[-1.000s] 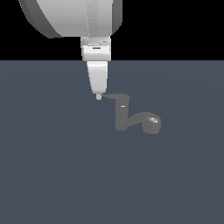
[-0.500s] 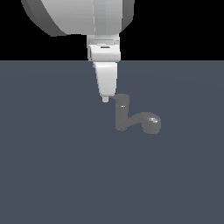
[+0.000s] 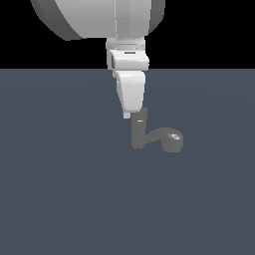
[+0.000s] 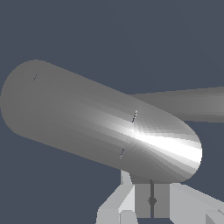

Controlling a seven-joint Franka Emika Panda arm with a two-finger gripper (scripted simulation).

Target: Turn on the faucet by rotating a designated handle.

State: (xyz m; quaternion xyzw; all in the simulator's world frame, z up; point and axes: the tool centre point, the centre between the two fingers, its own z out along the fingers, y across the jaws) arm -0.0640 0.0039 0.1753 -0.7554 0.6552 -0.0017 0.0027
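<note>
Contact stage: gripper [image 3: 128, 115], fingers pressed together and empty, sits right at the faucet [image 3: 141, 133] post top; next, sideways push on the handle [image 4: 192, 103].

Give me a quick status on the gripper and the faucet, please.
Gripper down at the faucet post top, jaws shut in the wrist view. Handle not gripped. Nothing in the way.
</note>
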